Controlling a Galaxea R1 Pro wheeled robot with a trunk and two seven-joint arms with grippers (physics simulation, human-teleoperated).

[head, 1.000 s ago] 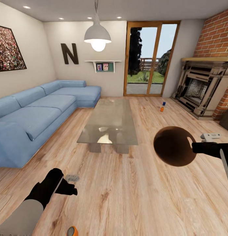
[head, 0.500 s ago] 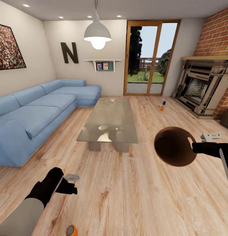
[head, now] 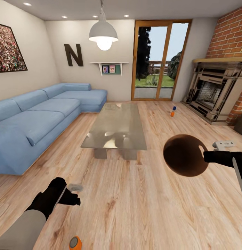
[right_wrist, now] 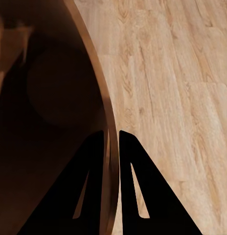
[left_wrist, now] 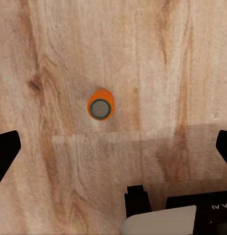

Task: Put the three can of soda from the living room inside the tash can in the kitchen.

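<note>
The right gripper [right_wrist: 112,142] is pinched on the rim of the tash can [right_wrist: 55,98], one finger inside the wall and one outside. The right wrist view shows this clamp and the bin's dark brown interior. The head view shows the tash can [head: 185,155] held above the wood floor [head: 135,201], its open mouth facing the camera, to the right of the glass-topped table [head: 115,126].

The left gripper [left_wrist: 113,147] is spread wide, its fingers at the two opposite edges of the left wrist view. Between them, one orange can of soda [left_wrist: 100,107] stands upright on the floor, seen from above with its grey top showing. In the head view this orange can of soda [head: 75,243] sits at the bottom edge, near the left gripper [head: 74,195].

The head view also shows a second orange can [head: 172,113] and a dark blue can [head: 174,108] standing just beside each other on the floor, between the table and the fireplace [head: 213,92]. The light-blue sofa [head: 41,118] lines the left wall.
</note>
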